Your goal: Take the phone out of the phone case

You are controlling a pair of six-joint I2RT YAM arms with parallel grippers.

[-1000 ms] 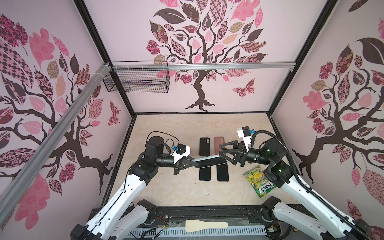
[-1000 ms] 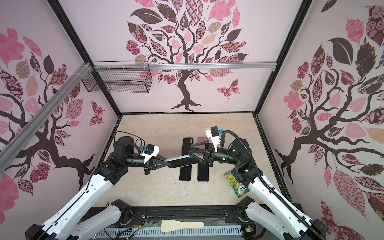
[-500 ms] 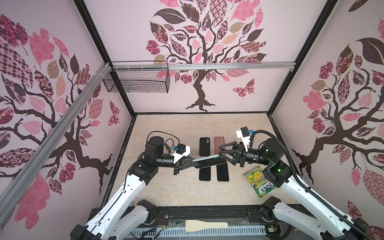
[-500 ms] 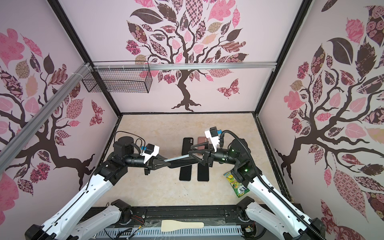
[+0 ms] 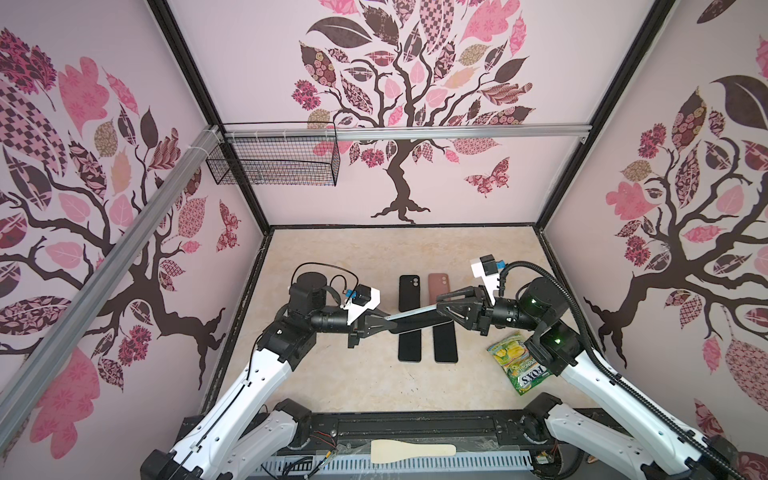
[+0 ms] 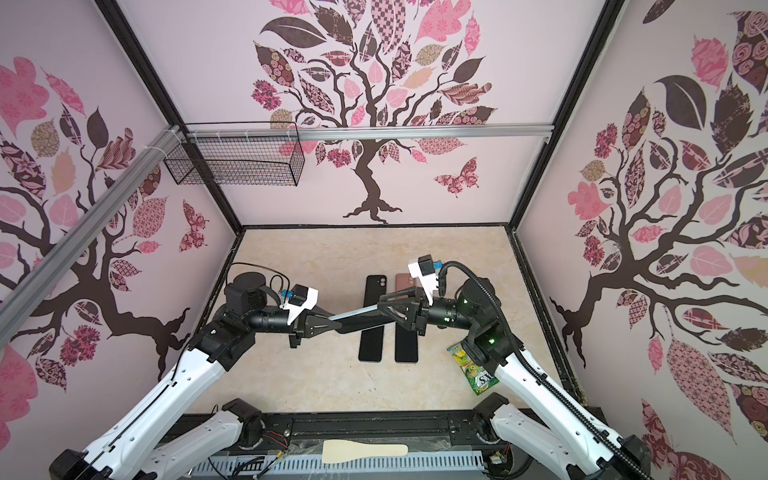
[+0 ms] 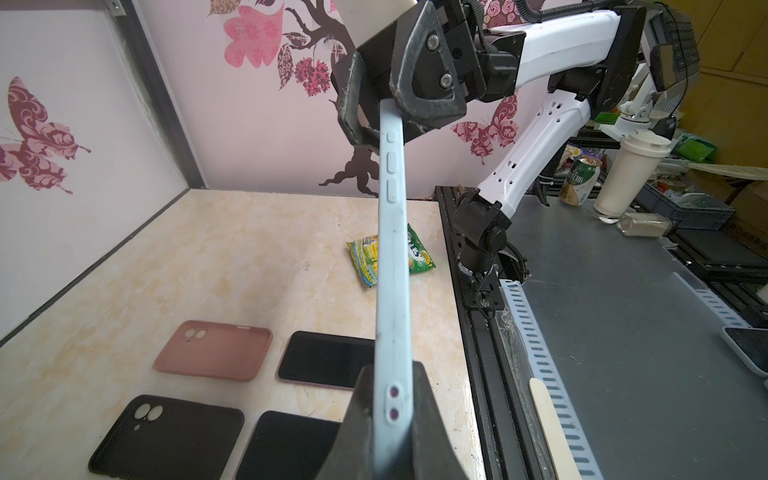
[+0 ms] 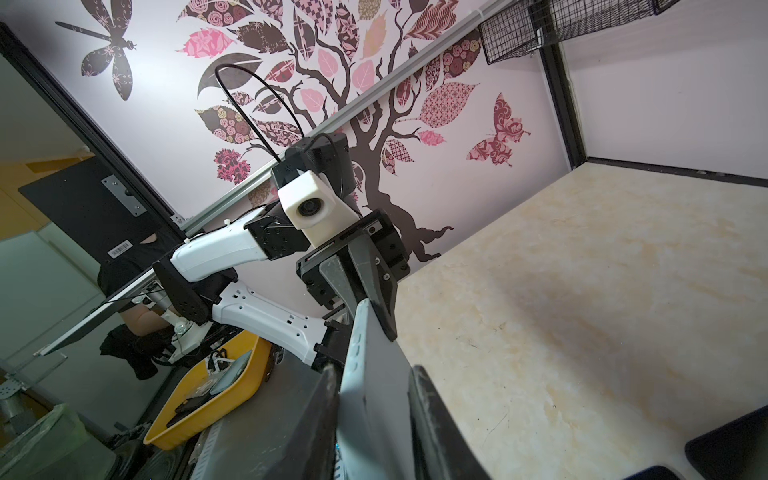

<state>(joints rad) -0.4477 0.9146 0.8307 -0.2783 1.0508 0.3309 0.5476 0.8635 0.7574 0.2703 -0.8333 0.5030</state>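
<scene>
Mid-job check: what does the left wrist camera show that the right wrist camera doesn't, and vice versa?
Left wrist only: pink case, candy bag, wooden spatula. Right wrist only: yellow bin, wire basket. Both: light blue cased phone, gripped at one end by left end effector, with right end effector's jaws still open around the other, above the table.

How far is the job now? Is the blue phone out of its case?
Seems done: the black case and the pink case lie empty, with bare phones beside them. In hand: the left end effector is shut on one end of the blue cased phone, held aloft; the right end effector has its jaws around the other end, grip unclear. Left: separating this phone from its case.
</scene>
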